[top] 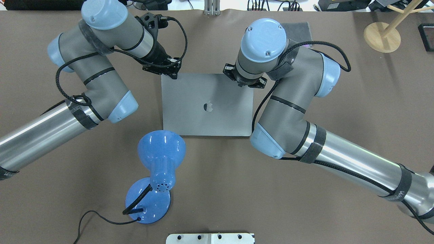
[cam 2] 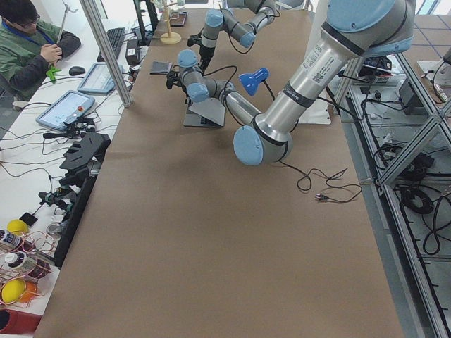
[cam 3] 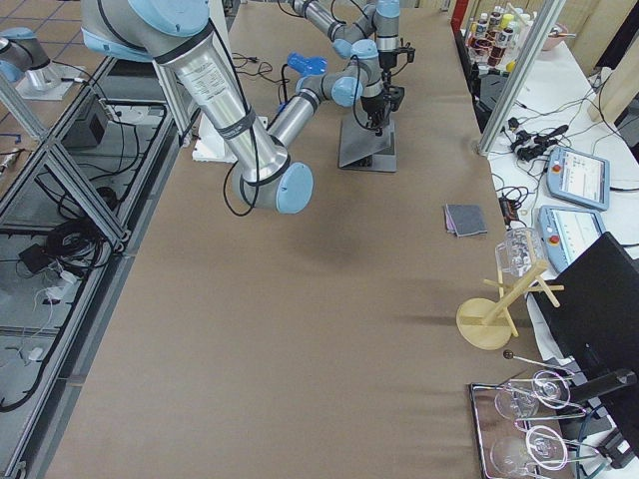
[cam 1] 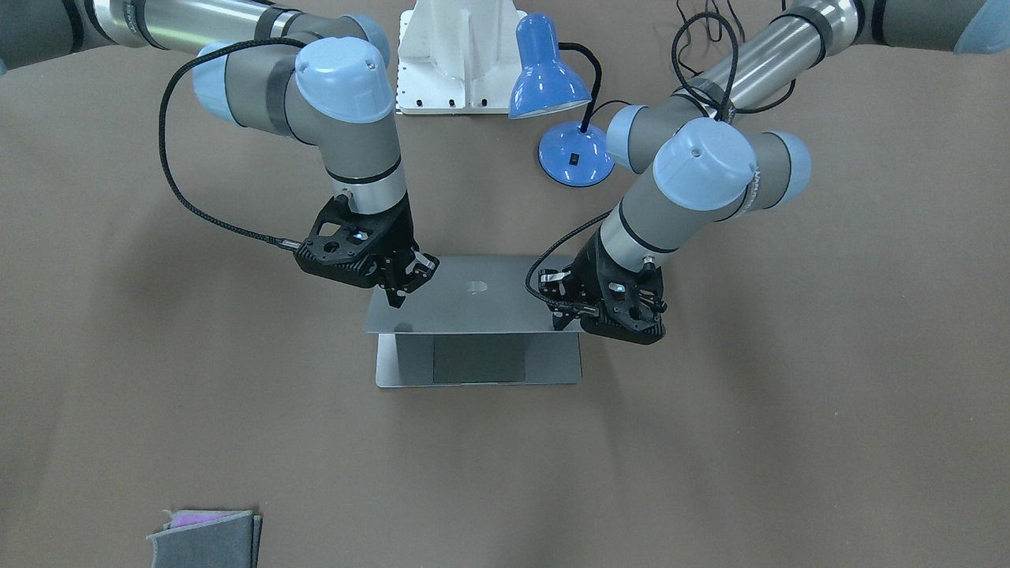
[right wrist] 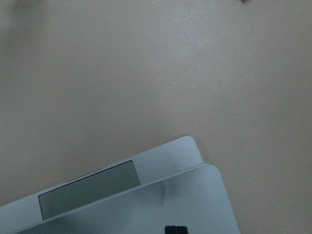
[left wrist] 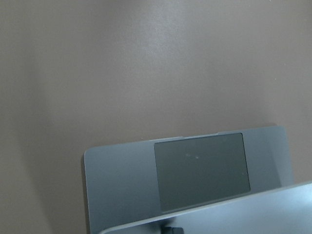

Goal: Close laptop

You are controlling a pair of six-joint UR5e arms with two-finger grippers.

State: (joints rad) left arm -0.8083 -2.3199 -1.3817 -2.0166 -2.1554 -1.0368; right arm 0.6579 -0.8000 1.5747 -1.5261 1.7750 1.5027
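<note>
Space-grey laptop (cam 1: pixel 473 319) half-shut, lid (top: pixel 206 105) over trackpad (cam 1: pixel 479 359); left fingers (cam 1: pixel 565 314) and right fingers (cam 1: pixel 396 297) pressed together on it.

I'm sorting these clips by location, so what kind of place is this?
Most likely a robotics lab: a left arm and right arm work over a laptop on a long brown-covered table, while an operator sits at a cluttered side bench with a teach pendant.

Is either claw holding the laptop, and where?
Neither grips it: left claw and right claw look shut, tips resting on free-edge lid corners of the laptop.
</note>
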